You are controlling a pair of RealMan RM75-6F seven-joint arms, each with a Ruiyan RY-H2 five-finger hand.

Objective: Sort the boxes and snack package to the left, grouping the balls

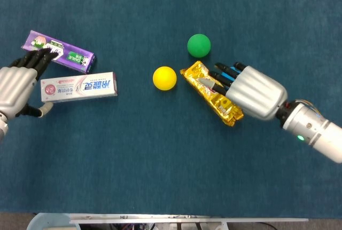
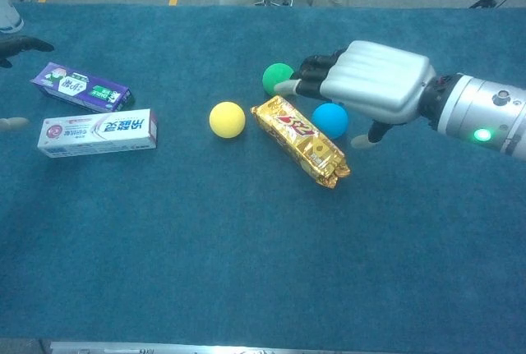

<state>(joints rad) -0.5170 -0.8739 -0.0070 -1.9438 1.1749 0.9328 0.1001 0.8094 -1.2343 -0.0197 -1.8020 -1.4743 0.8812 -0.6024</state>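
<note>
Right hand (image 2: 374, 87) is hovering open, fingers spread, over the blue ball (image 2: 330, 119) and one gold snack package (image 2: 301, 141) lying on the blue surface (image 2: 246, 247). Left hand (image 1: 18, 83) is hovering open beside two boxes: white box (image 1: 79, 87), then purple box (image 1: 57, 51). Three balls are sitting mid-surface: yellow ball (image 1: 164, 78), blue, green ball (image 1: 199, 45) farthest.

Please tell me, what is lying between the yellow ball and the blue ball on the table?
The gold snack package lies between the yellow ball and the blue ball, set diagonally on the cloth. The chest view shows this best; in the head view the right hand hides the blue ball.
</note>
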